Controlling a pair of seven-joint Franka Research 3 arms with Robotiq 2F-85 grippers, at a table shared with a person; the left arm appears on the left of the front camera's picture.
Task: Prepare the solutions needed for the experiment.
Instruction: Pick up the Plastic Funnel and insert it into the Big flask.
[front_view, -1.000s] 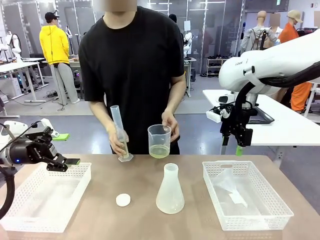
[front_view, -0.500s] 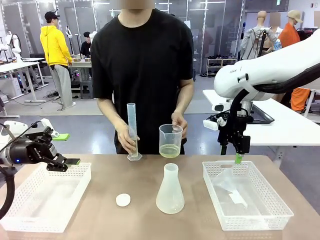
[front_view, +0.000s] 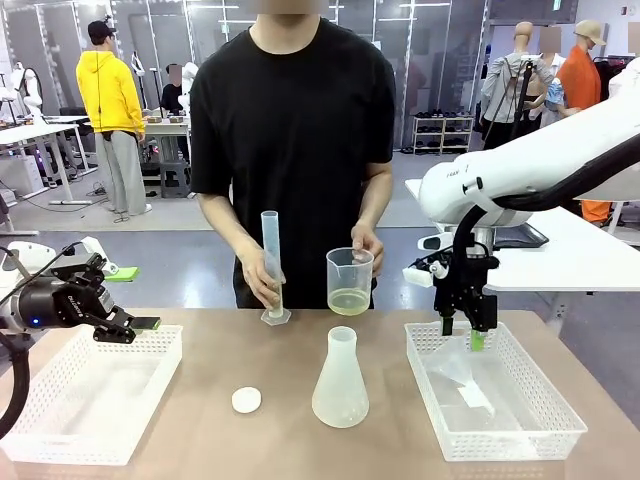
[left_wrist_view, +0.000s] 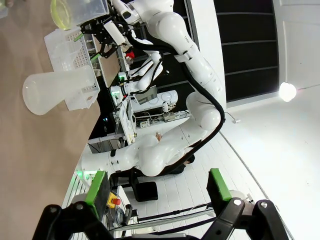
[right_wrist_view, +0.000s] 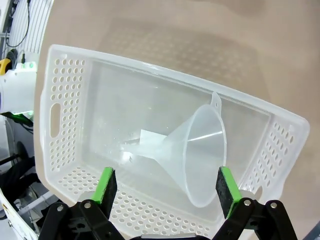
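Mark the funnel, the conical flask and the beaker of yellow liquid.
funnel (right_wrist_view: 200, 152), right wrist view, cone wall.
conical flask (front_view: 340, 390), front view, wide body.
beaker of yellow liquid (front_view: 349, 300), front view, liquid band.

Light: bright, even, overhead indoor | Shadows: soft, faint under flask (front_view: 340, 385); perforated shadow beside basket (right_wrist_view: 65, 100) | Glare: round lamp (left_wrist_view: 287, 91) blown out, left wrist view | Focus: front view sharp | Distortion: wide-angle bending at wrist-view edges

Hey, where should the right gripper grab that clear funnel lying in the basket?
Probably the wide rim of the funnel, coming down from above with the open right gripper: it lies on its side in the basket, so the rim stands up while the thin stem lies flat.
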